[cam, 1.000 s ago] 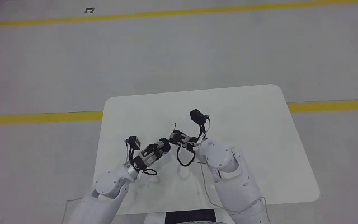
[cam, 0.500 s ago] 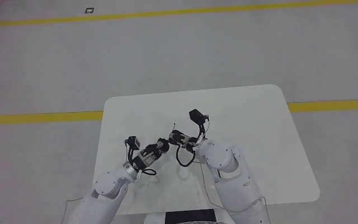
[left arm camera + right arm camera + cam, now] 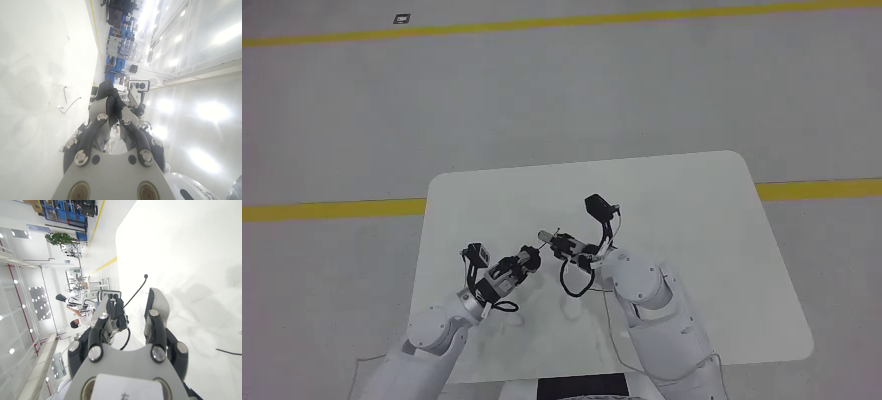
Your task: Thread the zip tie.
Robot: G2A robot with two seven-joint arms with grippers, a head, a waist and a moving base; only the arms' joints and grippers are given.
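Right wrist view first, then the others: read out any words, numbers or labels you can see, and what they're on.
White label on the wrist mount: print cut off, unreadable.
Dark marking on the arm shell: blurred, unreadable.
Background signs: too small to read.
Zip tie: no print.

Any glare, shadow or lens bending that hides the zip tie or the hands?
Left wrist view: ceiling lights flare into white patches, and the table glares white beside the left hand. Right wrist view: edge lines bow; soft shadows on the table, the zip tie reads dark against it. Top view: even light.
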